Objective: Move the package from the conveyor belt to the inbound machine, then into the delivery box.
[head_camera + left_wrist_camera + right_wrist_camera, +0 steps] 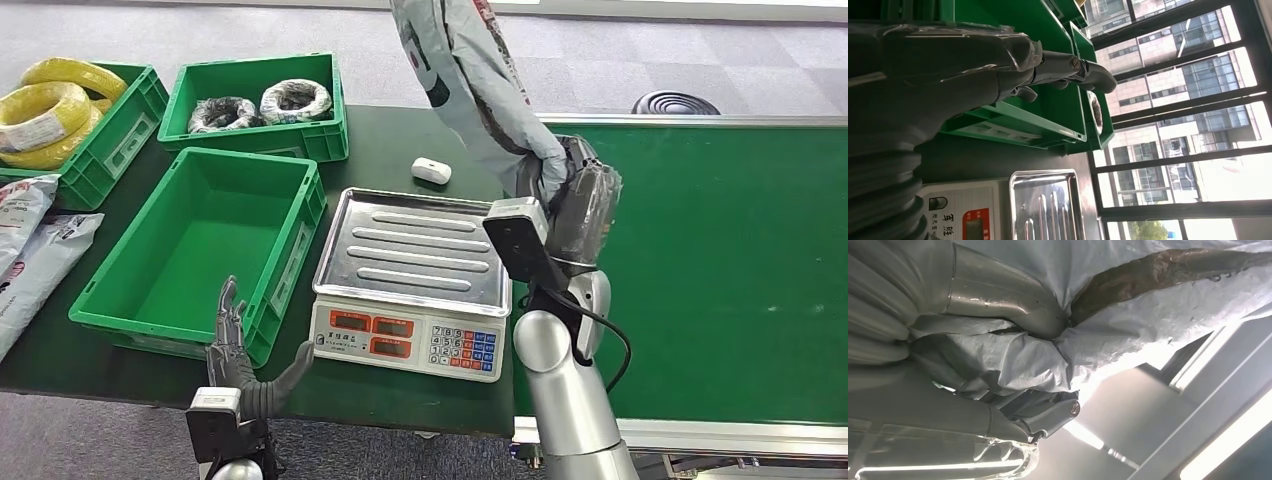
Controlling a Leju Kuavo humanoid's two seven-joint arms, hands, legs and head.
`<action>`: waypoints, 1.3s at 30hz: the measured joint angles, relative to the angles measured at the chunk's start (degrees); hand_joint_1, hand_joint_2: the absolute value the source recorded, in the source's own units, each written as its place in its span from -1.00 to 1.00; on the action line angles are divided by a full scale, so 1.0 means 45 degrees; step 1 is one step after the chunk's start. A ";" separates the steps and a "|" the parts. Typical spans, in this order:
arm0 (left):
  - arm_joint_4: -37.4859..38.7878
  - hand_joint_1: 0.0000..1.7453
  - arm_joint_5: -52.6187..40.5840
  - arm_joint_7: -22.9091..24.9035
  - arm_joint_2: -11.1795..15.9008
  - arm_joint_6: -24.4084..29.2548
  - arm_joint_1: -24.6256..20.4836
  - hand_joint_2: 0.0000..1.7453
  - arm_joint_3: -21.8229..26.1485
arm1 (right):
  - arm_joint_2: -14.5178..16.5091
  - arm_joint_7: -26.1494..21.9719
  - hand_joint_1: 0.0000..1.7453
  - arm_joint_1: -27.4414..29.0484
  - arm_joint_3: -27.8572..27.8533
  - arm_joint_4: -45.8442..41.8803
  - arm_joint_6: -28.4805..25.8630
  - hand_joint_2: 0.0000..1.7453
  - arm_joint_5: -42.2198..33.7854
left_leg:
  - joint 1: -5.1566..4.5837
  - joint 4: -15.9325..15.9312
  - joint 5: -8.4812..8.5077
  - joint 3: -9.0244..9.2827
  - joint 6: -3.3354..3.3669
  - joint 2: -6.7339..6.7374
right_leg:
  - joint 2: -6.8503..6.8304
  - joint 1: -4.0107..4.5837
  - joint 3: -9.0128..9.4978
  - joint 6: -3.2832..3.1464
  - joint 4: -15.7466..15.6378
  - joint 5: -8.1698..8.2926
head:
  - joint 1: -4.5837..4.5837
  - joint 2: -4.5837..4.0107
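My right hand [572, 195] grips the lower end of a grey plastic mailer package [470, 80] and holds it up in the air, between the scale and the belt. In the right wrist view the crumpled package [1128, 315] is pinched between the thumb and the fingers [1048, 417]. The weighing scale [410, 285] with its bare steel tray [410, 245] stands just left of that hand. My left hand [240, 355] hovers with fingers spread at the front wall of the big green crate [205, 245], holding nothing. The left wrist view shows its fingers [1068, 70] against the crate [1013, 125].
The green conveyor belt [730, 270] runs along the right. A small white object [431, 171] lies behind the scale. Two more green crates stand at the back, one with yellow coils [45, 110], one with wrapped coils [262, 102]. Bagged parcels [30, 250] lie at the left edge.
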 joint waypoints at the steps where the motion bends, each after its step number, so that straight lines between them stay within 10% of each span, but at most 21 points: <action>1: -0.0001 -1.00 0.0018 0.0000 -0.0001 0.0021 0.0011 1.00 0.0002 | 0.0005 0.0024 0.79 -0.0089 0.0141 0.0200 0.0069 1.00 -0.0032 | 0.0000 0.0000 0.0000 -0.0004 0.0000 0.0000 | 0.0000 0.0000 -0.0004 -0.0001 0.0000 -0.0001 | 0.0000 -0.0001; 10: -0.0056 -1.00 0.0005 0.0000 -0.0005 0.0120 0.0185 1.00 0.0060 | 0.0049 0.0010 0.73 -0.0185 0.0958 0.1342 0.0398 1.00 -0.0577 | -0.0001 0.0000 0.0000 -0.0014 0.0000 -0.0007 | -0.0007 -0.0002 -0.0010 -0.0001 0.0000 -0.0003 | 0.0000 0.0000; 14: -0.0117 -1.00 -0.0075 0.0005 -0.0005 0.0121 0.0283 1.00 0.0102 | 0.0049 -0.0024 -0.81 -0.0042 0.1117 0.1671 0.0385 1.00 -0.0841 | -0.0001 0.0000 0.0000 -0.0014 0.0000 -0.0007 | -0.0008 -0.0002 -0.0015 -0.0001 -0.0001 -0.0003 | 0.0000 0.0000; 16: -0.0151 -1.00 -0.0118 0.0018 -0.0005 0.0116 0.0313 1.00 0.0123 | 0.0049 -0.0118 -1.00 0.0033 0.1137 0.1822 0.0333 1.00 -0.1073 | -0.0001 0.0000 0.0000 -0.0016 0.0000 -0.0006 | -0.0009 -0.0002 -0.0019 -0.0001 -0.0001 -0.0003 | 0.0000 0.0000; 39: -0.0364 -1.00 -0.0243 0.0170 -0.0068 0.0025 0.0418 1.00 0.0153 | -0.0139 -0.0613 -1.00 0.1023 0.0962 0.2030 0.0027 1.00 -0.2392 | -0.0001 0.0000 0.0000 -0.0018 -0.0001 -0.0006 | -0.0009 -0.0002 -0.0026 -0.0001 -0.0001 -0.0003 | -0.0001 -0.0001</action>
